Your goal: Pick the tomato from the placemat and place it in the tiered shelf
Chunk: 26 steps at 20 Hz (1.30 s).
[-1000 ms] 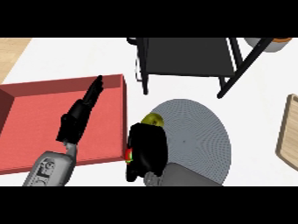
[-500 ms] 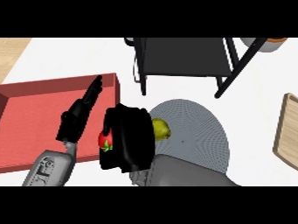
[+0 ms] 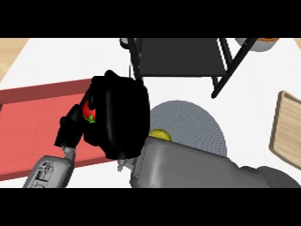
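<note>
Tomato, red and round with a green stalk (image 3: 88, 112), shows only as a small patch at the left edge of the right robot hand (image 3: 117, 117), whose black fingers curl round it and hide most of it. That robot hand hangs above the near right part of the shallow red tray (image 3: 29, 112), just left of the round grey woven placemat (image 3: 192, 123), so I judge the pick done and the carry underway; the placing is all that is left. A small yellow object (image 3: 159, 134) lies on the placemat at the wrist's edge, too hidden to name. The left robot hand (image 3: 70, 130) shows beside the tomato, dark and narrow over the tray, and whether its fingers are open I cannot tell. The black-framed tiered shelf (image 3: 178, 57) stands further back on the white worktop (image 3: 257, 84), its dark top panel facing the view, one slanted leg reaching down toward the placemat. The way from hand to shelf looks open, though the frame's front bar and legs are edges to pass with care. A pale wooden board (image 3: 296, 128) lies well apart at the right, and a white cup-like item (image 3: 260, 44) sits behind the shelf.
</note>
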### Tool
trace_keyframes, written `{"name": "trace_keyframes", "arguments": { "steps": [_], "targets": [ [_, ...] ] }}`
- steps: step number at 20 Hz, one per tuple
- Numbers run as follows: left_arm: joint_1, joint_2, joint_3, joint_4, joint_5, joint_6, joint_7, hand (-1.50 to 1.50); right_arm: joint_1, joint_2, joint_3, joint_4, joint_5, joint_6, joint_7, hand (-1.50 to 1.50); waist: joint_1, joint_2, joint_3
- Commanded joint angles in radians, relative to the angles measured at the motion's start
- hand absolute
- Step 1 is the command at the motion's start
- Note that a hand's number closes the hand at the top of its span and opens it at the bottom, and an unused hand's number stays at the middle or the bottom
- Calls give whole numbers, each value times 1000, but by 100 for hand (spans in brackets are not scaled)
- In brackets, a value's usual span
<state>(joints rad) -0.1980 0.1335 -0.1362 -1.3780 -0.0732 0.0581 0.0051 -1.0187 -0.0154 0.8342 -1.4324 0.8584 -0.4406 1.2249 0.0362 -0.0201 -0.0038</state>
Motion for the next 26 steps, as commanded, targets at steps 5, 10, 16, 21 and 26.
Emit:
{"name": "trace_keyframes", "arguments": {
  "steps": [5,10,16,21,26],
  "targets": [
    [-35,11,36,21,12,2,12,0,-165,15,-133,41,141,77,262,150,-40,-2,0],
    [18,18,21,-9,5,-6,-5,0,-283,15,-248,95,174,188,263,150,-25,-5,1],
    [5,21,35,-18,21,-20,-3,0,-375,15,-327,193,194,207,263,150,-12,7,1],
    [-4,16,28,-41,15,-19,6,0,-427,15,-364,261,264,212,263,150,-14,12,2],
    [-14,-6,27,-15,8,-6,8,0,-498,15,-451,298,289,264,193,150,-25,15,2]
  ]
}}
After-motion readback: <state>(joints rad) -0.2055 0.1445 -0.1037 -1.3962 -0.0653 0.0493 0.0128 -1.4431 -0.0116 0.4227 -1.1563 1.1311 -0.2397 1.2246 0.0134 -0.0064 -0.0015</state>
